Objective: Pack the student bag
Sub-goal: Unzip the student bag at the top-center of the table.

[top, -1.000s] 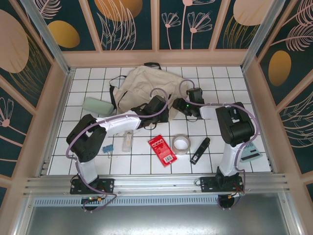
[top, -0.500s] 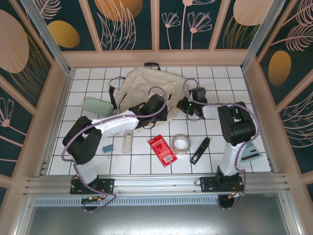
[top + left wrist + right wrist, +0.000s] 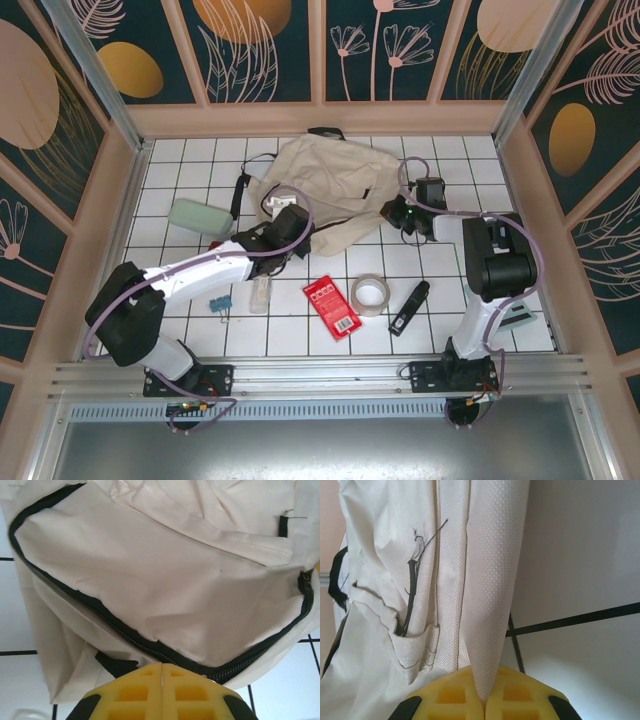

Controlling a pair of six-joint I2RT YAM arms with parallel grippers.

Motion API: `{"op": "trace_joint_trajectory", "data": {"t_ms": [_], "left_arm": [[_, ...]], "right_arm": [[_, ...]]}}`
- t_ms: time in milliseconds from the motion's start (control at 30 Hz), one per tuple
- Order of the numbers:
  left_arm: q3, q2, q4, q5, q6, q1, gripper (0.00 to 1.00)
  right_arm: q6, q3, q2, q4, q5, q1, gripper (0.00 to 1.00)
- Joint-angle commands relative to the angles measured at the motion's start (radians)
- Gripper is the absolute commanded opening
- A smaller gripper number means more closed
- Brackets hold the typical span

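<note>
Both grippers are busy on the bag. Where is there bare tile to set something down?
Best bare tiles: the far-left corner, behind the green case and left of the student bag; also the far-right corner, right of the bag, behind the right gripper. The near row is crowded: blue clip, red pack, tape roll and black tool side by side.

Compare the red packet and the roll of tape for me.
The red packet is a flat, opaque rectangle lying at a slant; the tape roll is a clear ring with tile showing through its hole. The packet is the longer. Both lie side by side on the table, outside the student bag.
</note>
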Motion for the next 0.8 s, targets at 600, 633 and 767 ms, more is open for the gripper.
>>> {"op": "trace_joint_trajectory", "data": {"t_ms": [600, 633, 767], "left_arm": [[0.063, 0.004, 0.184, 0.227, 0.077, -0.026, 0.00], [0.059, -0.001, 0.188, 0.228, 0.076, -0.028, 0.00], [0.042, -0.024, 0.194, 0.227, 0.076, -0.034, 0.00]], "right_arm": [[0.142, -0.242, -0.440, 0.049, 0.163, 0.358, 0.56], [0.167, -0.247, -0.430, 0.075, 0.164, 0.388, 0.56], [0.227, -0.247, -0.354, 0.189, 0.128, 0.440, 0.56]]}}
